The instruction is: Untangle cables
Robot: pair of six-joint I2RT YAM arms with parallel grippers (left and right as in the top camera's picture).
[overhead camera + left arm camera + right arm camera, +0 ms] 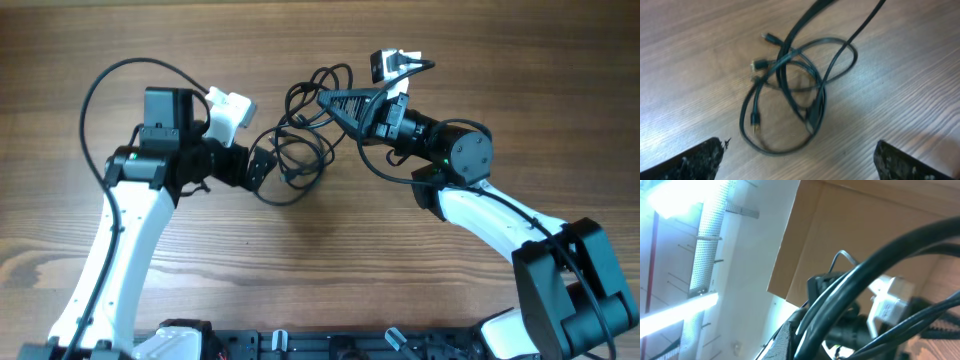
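Note:
The cables are thin black cords in a loose tangle on the wooden table, between my two grippers. In the left wrist view the tangle lies as overlapping loops with small metallic plug ends at its left, and two strands rise out of the top of the frame. My left gripper is open and empty at the tangle's left edge; its fingertips stand wide apart, short of the loops. My right gripper is shut on the upper strands and holds them raised. In the right wrist view, cables cross close over its finger.
The wooden table stretches around the tangle. The thicker black robot wires arc over the left arm and beside the right arm. The right wrist view is tilted and shows the table's edge, a wall and ceiling lights.

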